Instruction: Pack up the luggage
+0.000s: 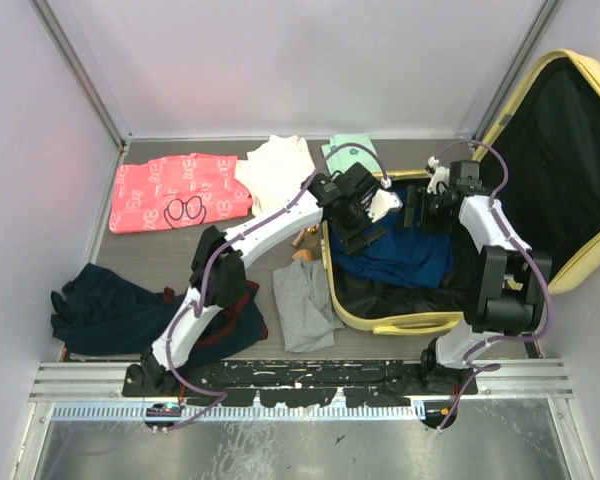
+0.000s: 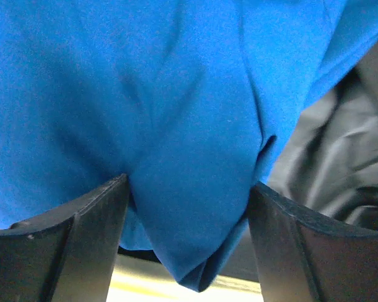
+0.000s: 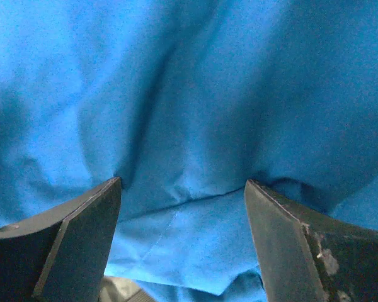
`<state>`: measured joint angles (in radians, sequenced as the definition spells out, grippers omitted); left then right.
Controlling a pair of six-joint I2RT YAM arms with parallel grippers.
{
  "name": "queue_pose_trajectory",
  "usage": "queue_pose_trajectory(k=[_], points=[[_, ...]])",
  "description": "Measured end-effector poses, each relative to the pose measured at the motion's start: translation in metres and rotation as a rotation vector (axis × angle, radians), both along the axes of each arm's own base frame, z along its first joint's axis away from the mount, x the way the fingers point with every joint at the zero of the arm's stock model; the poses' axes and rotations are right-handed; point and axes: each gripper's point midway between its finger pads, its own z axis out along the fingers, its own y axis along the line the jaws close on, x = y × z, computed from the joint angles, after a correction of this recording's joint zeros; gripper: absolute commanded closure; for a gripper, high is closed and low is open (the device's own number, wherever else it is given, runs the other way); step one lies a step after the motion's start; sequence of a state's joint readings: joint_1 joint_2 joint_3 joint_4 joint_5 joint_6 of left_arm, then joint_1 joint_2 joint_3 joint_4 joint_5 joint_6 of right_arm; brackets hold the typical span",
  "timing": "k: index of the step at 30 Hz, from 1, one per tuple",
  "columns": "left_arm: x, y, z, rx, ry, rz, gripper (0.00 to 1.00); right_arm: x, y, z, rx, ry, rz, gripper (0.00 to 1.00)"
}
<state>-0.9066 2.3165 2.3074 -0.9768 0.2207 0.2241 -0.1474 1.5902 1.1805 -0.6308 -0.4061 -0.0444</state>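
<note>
And there was the luggage [image 1: 395, 323], lying open on the right side of the table [image 1: 170, 255]. Its pale yellow shell sat flat and its lid [image 1: 580, 262] was thrown back against the right-hand wall, black lining [image 1: 570, 150] on show. Both arms reached into it! The left gripper [image 1: 365, 235] was over the left part of the shell, with the right gripper [image 1: 422, 212] just beside it toward the middle. Both were low over a blue garment [image 1: 405, 258] spread inside.

From the left wrist, the jaws stood wide apart. A fold of the blue cloth bulged between the fingers [image 2: 63, 251] and brushed both inner edges, but it did not look clamped. The black lining showed at the right and a strip of yellow rim ran below.

From the right wrist it was the same story. The jaws were wide apart, nothing was clamped, and blue cloth filled the view between and beyond the fingers [image 3: 302, 251].

Out on the table, left of the luggage, a coral shirt [image 1: 180, 190] with a pale print lay flat at the far left. A cream shirt [image 1: 275, 168] lay beside it, and a mint-green garment [image 1: 348, 150] sat near the case's far-left corner. A grey garment [image 1: 305, 305] lay just beside the shell's near-left corner. A crumpled navy garment [image 1: 105, 305] sat well apart at the near left.
</note>
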Motion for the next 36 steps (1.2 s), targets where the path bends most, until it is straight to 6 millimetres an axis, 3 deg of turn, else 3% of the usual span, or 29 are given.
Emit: queue_pose_trajectory(k=[3, 6, 12, 16, 19, 23, 26, 29, 32, 36], points=[[0.005, 0.011, -0.034, 0.093, -0.01, -0.028, 0.33, -0.003, -0.009, -0.029, -0.016, 0.059, -0.022, 0.17], [0.011, 0.014, -0.052, 0.146, -0.043, -0.053, 0.34, -0.001, -0.016, -0.044, -0.016, 0.084, -0.04, 0.17], [0.014, 0.011, -0.057, 0.184, -0.087, -0.098, 0.21, 0.019, -0.024, -0.043, -0.02, 0.074, -0.051, 0.17], [0.005, 0.01, -0.047, 0.147, -0.053, -0.138, 0.16, 0.028, -0.029, -0.036, -0.032, 0.048, -0.039, 0.18], [-0.008, 0.014, -0.024, 0.095, -0.024, -0.165, 0.17, 0.03, -0.03, -0.026, -0.04, 0.02, -0.007, 0.25], [-0.021, 0.019, 0.035, -0.019, -0.051, -0.181, 0.25, 0.022, -0.023, 0.001, -0.025, -0.041, 0.052, 0.38], [-0.023, 0.019, 0.087, -0.127, -0.122, -0.173, 0.38, 0.015, -0.017, 0.031, -0.017, -0.112, 0.083, 0.44], [-0.015, 0.015, 0.118, -0.202, -0.19, -0.162, 0.51, 0.003, -0.011, 0.056, -0.016, -0.17, 0.109, 0.48], [-0.002, 0.004, 0.111, -0.205, -0.204, -0.152, 0.58, -0.009, -0.008, 0.049, -0.016, -0.157, 0.126, 0.51], [0.009, -0.008, 0.054, -0.124, -0.155, -0.164, 0.62, -0.033, -0.006, 0.007, -0.007, -0.03, 0.135, 0.53]])
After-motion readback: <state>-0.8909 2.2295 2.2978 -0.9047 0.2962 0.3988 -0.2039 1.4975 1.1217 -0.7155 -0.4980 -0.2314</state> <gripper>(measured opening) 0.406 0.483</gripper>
